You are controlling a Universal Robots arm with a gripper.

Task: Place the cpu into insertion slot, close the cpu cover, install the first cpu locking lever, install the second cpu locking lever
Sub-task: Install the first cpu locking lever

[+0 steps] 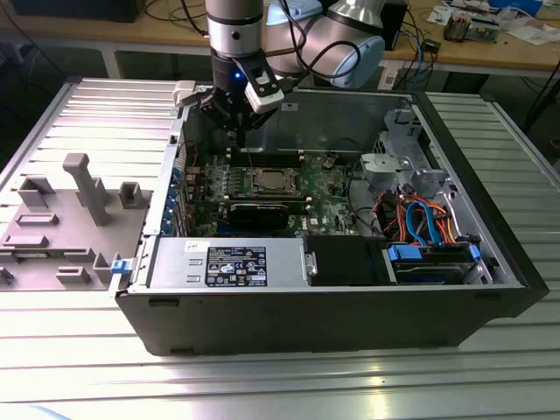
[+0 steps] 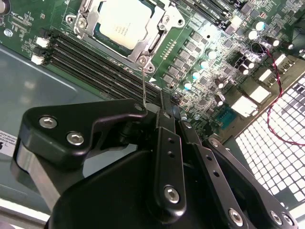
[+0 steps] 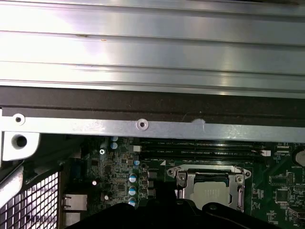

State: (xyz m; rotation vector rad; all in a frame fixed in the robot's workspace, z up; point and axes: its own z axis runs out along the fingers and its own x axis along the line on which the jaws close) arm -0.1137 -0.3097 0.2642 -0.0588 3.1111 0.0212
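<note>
The cpu [image 2: 125, 20] already sits in its slot on the motherboard [image 2: 200, 52] with the cpu cover [image 2: 157, 36] down over it, while the gripper [image 2: 159, 107], clenched on 1 thin wire locking lever [image 2: 144, 83], hangs just above the socket corner.

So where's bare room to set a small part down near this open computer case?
The ribbed metal table in front of the black computer case is bare. The grey fixture tray, at the exterior view's left, is crowded, as is the green motherboard under the gripper.
</note>
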